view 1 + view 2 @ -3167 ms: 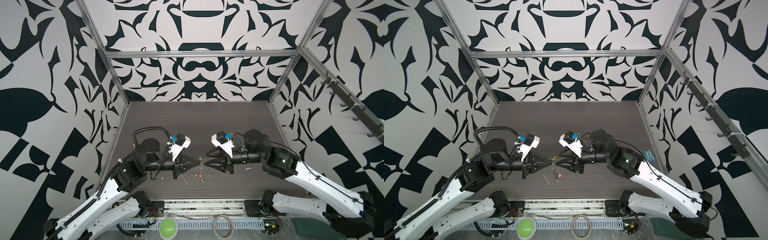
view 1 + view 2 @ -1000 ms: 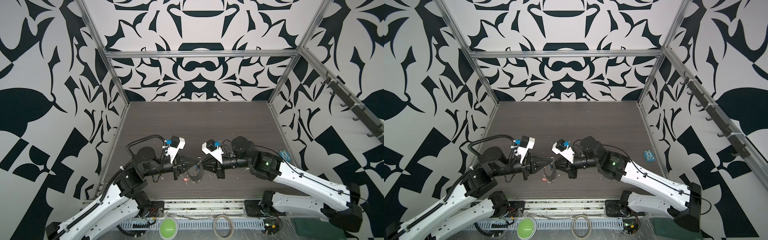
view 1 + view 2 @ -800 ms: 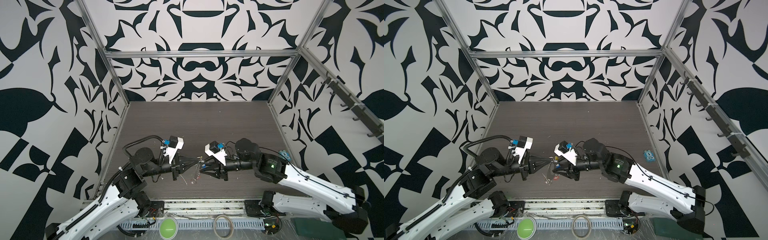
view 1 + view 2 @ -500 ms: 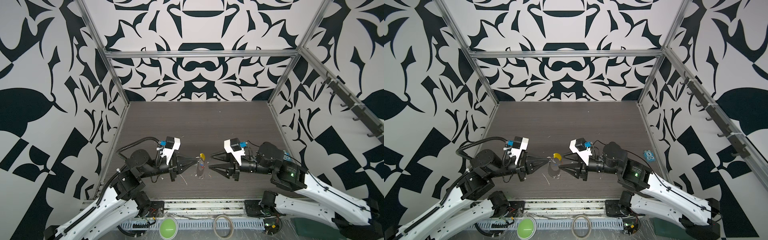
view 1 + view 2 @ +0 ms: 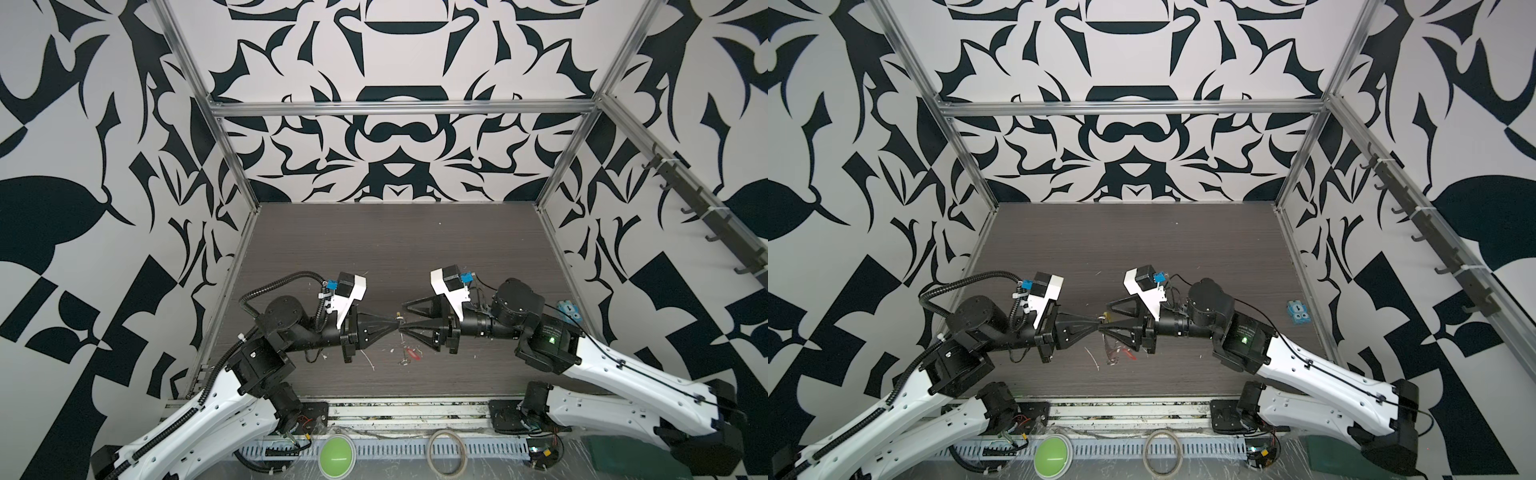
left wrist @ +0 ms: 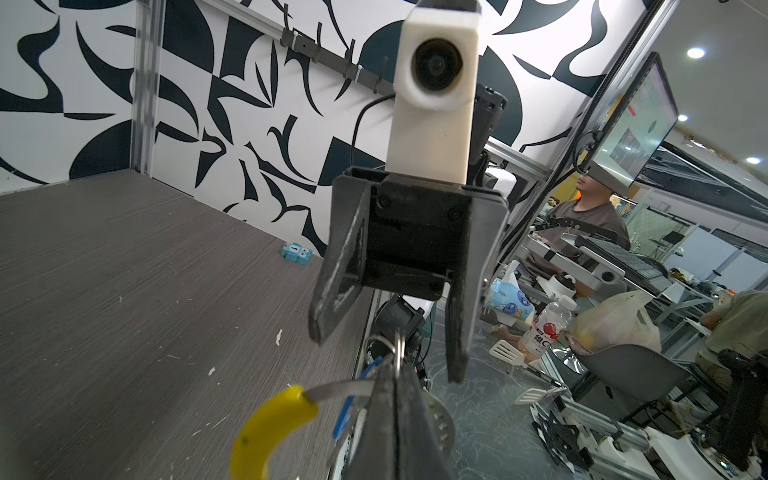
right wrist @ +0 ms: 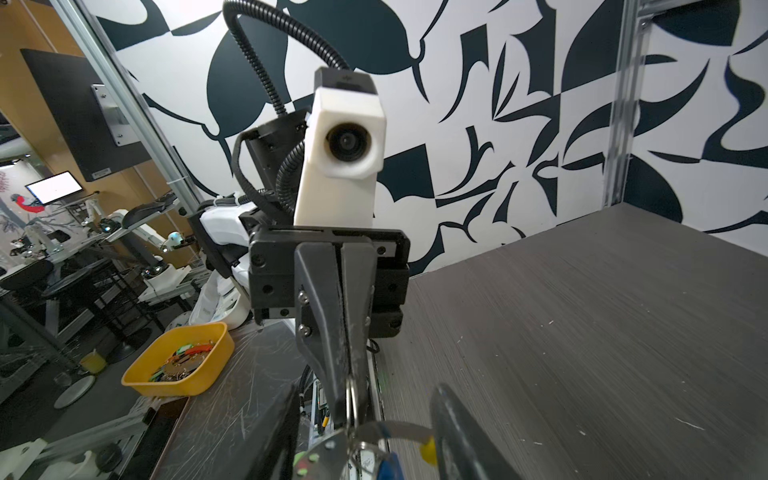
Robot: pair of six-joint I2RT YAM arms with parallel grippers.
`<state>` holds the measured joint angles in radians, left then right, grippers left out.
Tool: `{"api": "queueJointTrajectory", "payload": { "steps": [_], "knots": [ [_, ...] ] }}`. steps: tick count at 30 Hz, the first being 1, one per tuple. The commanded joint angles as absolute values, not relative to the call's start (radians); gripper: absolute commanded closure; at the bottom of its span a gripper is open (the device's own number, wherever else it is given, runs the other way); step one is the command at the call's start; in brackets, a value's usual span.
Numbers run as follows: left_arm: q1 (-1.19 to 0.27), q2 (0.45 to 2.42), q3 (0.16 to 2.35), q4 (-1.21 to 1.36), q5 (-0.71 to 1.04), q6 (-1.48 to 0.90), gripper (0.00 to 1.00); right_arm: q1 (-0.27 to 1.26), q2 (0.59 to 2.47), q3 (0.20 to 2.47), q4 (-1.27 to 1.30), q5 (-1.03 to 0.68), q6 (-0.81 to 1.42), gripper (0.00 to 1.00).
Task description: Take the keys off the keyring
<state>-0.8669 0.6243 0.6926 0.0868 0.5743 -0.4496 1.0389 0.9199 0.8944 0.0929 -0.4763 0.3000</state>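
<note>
Left gripper [image 5: 397,325] is pinched shut on the keyring [image 6: 332,390], blue-tag keys [image 6: 343,411] hanging at its tips. Right gripper [image 5: 403,317] has jaws apart, tip to tip with it. Red-tag keys [image 5: 413,354] hang from the keyring below the tips, long axis roughly left-right in both top views, tag end toward the right arm.

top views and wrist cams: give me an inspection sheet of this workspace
surface: dark wood-grain table, scuffed, small white flecks
job's things: keyring with yellow sleeve and blue tag held above the table; red-tagged keys hanging from the keyring
clutter: small blue block near the right wall; beige hoop and green dome at the front edge
tools: left tool shut on the keyring; right tool open, empty
cables: black corrugated conduit looped over the left arm
surroundings: black-and-white patterned walls; yellow bin outside the cell
</note>
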Motion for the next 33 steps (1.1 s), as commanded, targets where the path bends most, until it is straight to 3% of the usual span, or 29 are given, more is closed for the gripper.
{"api": "queueJointTrajectory", "payload": {
  "steps": [1, 9, 23, 33],
  "knots": [
    [-0.867, 0.619, 0.678, 0.137, 0.591, -0.459, 1.0, 1.043, 0.927, 0.933, 0.131, -0.54, 0.314, 0.51],
    [-0.867, 0.604, 0.672, 0.127, 0.562, -0.454, 1.0, 1.043, 0.914, 0.921, 0.116, -0.545, 0.315, 0.69],
    [-0.867, 0.59, 0.668, 0.121, 0.523, -0.448, 1.0, 1.043, 0.896, 0.902, 0.099, -0.521, 0.314, 0.8],
    [-0.867, 0.592, 0.671, 0.121, 0.517, -0.449, 1.0, 1.043, 0.897, 0.901, 0.085, -0.509, 0.311, 1.0]
  ]
}}
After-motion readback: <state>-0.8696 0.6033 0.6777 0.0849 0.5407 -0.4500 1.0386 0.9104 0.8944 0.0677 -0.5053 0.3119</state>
